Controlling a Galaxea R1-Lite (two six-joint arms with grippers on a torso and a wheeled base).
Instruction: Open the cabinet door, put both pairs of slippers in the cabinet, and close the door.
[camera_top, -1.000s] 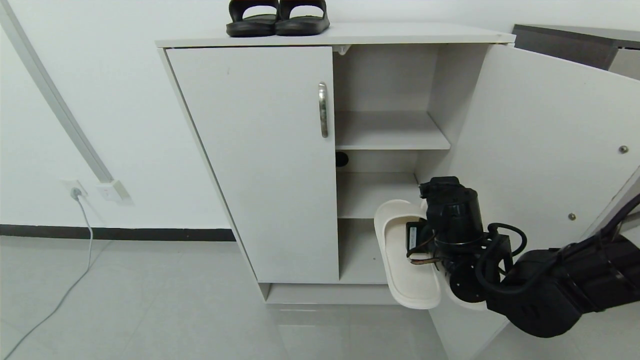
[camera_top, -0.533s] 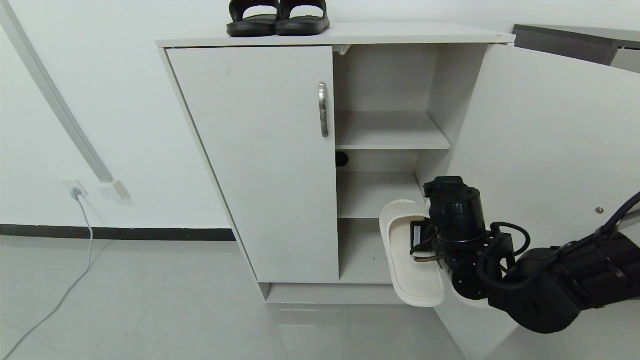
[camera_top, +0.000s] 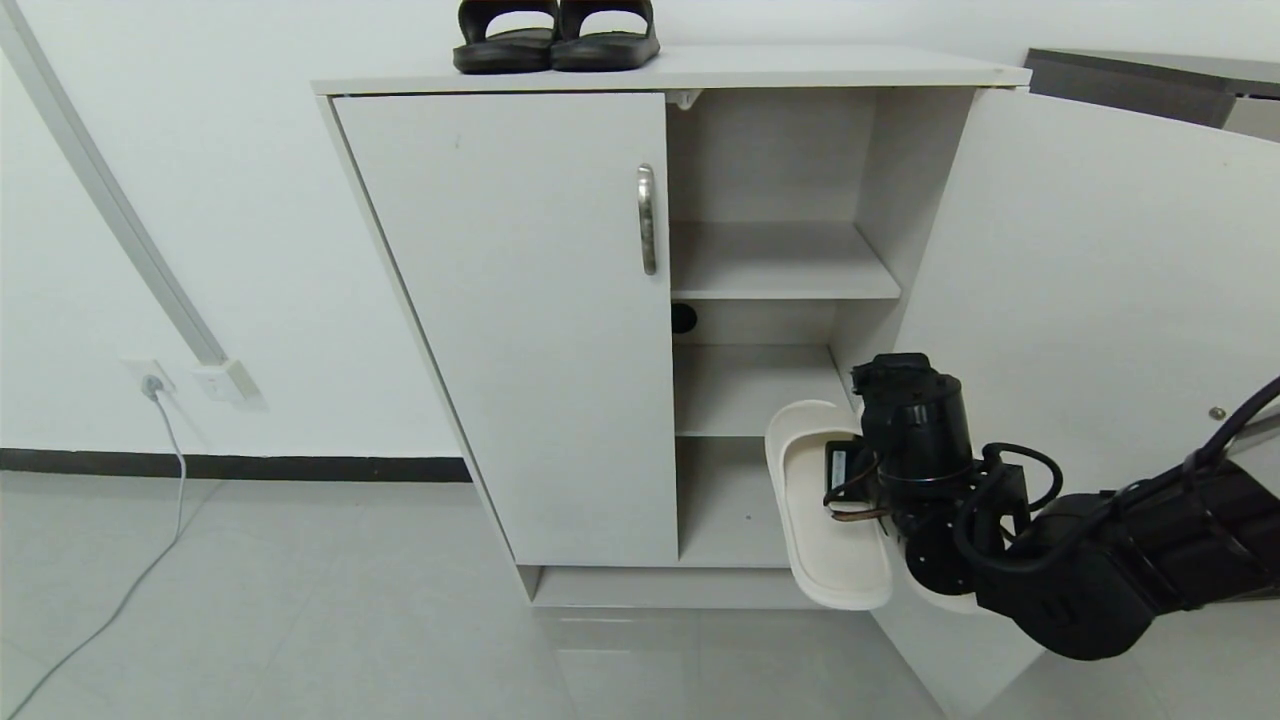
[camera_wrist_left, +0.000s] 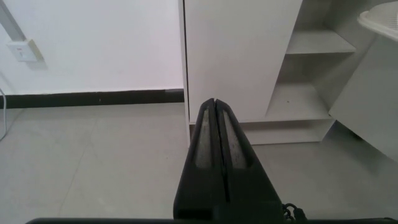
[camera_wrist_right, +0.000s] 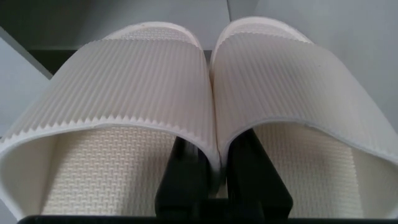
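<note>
Gripping white slippers (camera_top: 832, 560) beside the open door (camera_top: 1090, 260), right hand (camera_wrist_right: 216, 182); black slippers (camera_top: 555, 40) atop cabinet (camera_top: 820, 68).

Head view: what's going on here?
The right claw is shut on a pair of white ribbed rubber slippers, holding them before the open right half of the white cabinet, near its lower shelves. The right door stands open; the left door is closed. A pair of black slippers sits on the cabinet top. The left claw is shut and empty, over the floor.
</note>
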